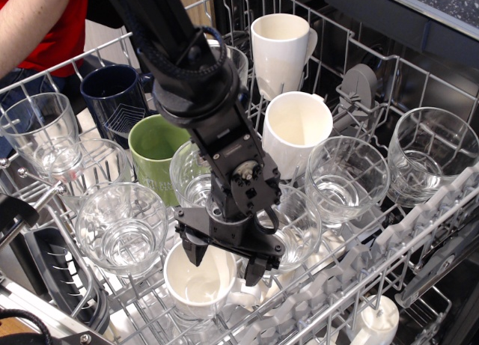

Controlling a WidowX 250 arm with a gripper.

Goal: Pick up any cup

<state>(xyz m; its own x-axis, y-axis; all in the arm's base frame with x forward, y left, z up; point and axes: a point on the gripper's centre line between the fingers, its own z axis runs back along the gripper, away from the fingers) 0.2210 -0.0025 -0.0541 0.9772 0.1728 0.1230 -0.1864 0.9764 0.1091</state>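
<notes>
The cup (196,287) is a short glossy white mug standing mouth-up at the front of the dishwasher rack (419,233), its handle pointing right. My black gripper (223,262) hangs straight over it, open. The left finger dips inside the cup's mouth and the right finger (252,271) sits outside the rim, by the handle. The jaws straddle the cup's right wall. I cannot tell whether they touch it.
Clear glasses (121,227) (346,180) (434,154) crowd the rack around the cup. A green mug (153,147), a navy mug (116,94) and two taller white mugs (296,128) (281,46) stand behind. A person in red (37,23) is at the far left.
</notes>
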